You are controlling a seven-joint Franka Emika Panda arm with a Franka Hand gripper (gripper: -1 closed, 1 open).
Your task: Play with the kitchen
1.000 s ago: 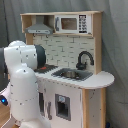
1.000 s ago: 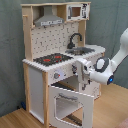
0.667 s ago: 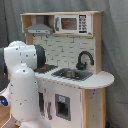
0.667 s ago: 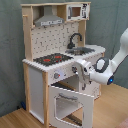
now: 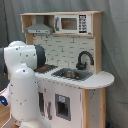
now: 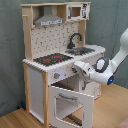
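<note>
Your toy kitchen (image 6: pixel 55 55) fills the centre of both exterior views, its oven door (image 6: pixel 70 102) hanging open at lower centre of the second exterior view. Your gripper (image 6: pixel 80 69) sits against the front panel just above that door. You cannot tell from either view how wide its fingers stand.

Wooden floor (image 6: pixel 15 119), light plank finish: carries the kitchen (image 6: pixel 55 65) standing directly on it, oven door (image 6: pixel 70 102) swung open toward six o'clock in the second exterior view, bare boards at eight o'clock.

Child-size toy kitchen of light wood and white panels (image 6: pixel 42 75) stands upright, oven door (image 6: pixel 70 97) hanging open, red-ringed stove (image 6: pixel 52 59) beside the sink (image 6: pixel 81 50).
</note>
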